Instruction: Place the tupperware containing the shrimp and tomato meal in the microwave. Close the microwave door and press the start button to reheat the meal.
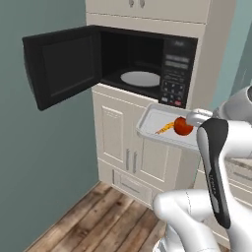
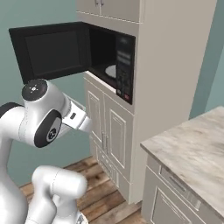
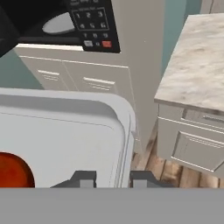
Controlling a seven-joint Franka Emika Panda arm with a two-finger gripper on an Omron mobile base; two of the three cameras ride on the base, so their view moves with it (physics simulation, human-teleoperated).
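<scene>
Tool (image 3: 113, 178) astride tupperware (image 1: 155, 123) rim — airborne

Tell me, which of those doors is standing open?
The microwave door, the black windowed panel swung out left. The cream cabinet doors below it are all shut.

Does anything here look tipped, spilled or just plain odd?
Nothing has spilled. The tupperware is held in mid-air by its rim in the gripper, below the open microwave, and looks slightly tilted. The tomato and shrimp sit at one end near the gripper. The microwave door stands wide open.
</scene>
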